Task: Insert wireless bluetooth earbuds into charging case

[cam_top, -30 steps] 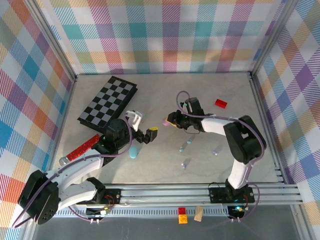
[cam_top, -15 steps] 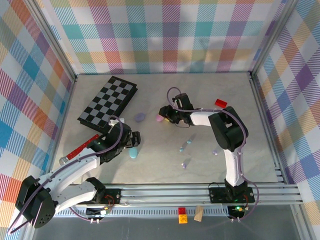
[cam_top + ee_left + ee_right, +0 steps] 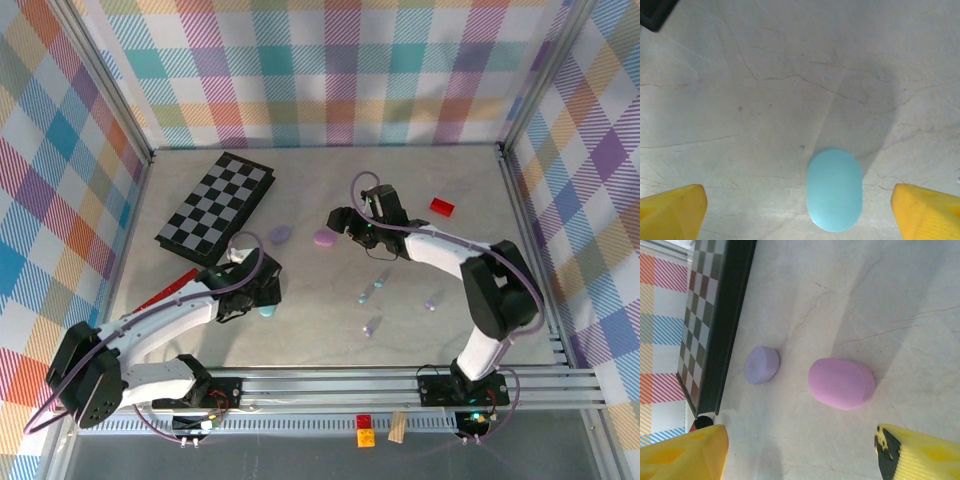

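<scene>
1. The left gripper [image 3: 800, 215] stands wide open and holds nothing. The light blue case [image 3: 834, 189] lies flat between its fingers, touching neither.
2. The earbuds [image 3: 368, 292], light blue and lavender, lie scattered on the table [image 3: 300, 330] to that gripper's right, well apart from both grippers.
3. The right gripper [image 3: 802, 455] is open and empty. The pink case [image 3: 841, 383] lies just ahead of its fingers, and the lavender case [image 3: 761, 365] lies beyond it, near the chessboard [image 3: 715, 325].

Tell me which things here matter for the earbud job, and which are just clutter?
For the job: blue case, pink case, lavender case, loose earbuds.
Just lying about: chessboard, red block.
</scene>
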`<state>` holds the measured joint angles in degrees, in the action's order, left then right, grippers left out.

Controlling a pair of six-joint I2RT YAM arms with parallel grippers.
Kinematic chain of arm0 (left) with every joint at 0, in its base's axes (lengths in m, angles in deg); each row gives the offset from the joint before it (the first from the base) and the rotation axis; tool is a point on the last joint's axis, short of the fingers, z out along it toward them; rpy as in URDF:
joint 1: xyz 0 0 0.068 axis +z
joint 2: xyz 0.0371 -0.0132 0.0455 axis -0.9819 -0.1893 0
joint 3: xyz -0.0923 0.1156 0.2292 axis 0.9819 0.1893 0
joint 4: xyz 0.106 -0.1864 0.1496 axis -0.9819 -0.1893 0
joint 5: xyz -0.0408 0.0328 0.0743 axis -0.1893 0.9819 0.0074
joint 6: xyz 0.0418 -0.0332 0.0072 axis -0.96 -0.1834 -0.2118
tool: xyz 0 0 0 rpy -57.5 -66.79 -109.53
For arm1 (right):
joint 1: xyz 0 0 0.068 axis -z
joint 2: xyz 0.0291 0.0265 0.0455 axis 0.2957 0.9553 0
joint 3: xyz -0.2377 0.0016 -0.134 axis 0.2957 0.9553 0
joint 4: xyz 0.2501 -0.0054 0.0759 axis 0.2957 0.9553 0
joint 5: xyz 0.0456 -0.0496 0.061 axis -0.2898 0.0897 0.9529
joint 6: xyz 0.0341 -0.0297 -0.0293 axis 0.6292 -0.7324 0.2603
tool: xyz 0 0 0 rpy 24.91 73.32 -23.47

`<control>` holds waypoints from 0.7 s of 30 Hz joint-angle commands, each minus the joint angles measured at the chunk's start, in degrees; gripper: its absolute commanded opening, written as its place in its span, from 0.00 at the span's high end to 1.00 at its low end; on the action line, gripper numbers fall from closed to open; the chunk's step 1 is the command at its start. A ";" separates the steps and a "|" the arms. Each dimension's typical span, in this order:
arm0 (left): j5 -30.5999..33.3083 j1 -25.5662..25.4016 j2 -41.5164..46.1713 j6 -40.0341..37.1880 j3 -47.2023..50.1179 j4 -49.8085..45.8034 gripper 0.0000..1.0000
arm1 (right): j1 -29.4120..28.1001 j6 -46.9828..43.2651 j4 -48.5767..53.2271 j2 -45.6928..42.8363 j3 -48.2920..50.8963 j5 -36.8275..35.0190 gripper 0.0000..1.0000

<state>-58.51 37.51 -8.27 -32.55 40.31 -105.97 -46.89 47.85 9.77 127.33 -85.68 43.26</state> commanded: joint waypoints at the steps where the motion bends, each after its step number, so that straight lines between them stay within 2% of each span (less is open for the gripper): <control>1: -1.91 -1.76 -2.89 2.17 -1.45 -0.31 0.10 | 0.07 -3.39 4.12 -3.81 1.87 -4.26 0.23; 12: -7.32 -2.00 -10.24 2.37 0.28 7.28 0.21 | 0.33 -4.01 4.36 -5.35 1.92 -4.19 0.24; 17: -6.46 -1.93 -12.00 2.15 1.37 8.35 0.30 | 0.44 -4.01 4.14 -4.87 2.05 -3.93 0.24; 21: -6.12 -1.97 -13.07 1.63 1.43 7.82 0.32 | 0.60 -3.69 4.00 -4.65 2.06 -3.48 0.24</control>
<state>-64.69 35.98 -20.70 -30.91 40.90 -98.17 -46.70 44.83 13.60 122.52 -83.82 39.48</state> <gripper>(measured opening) 0.687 0.763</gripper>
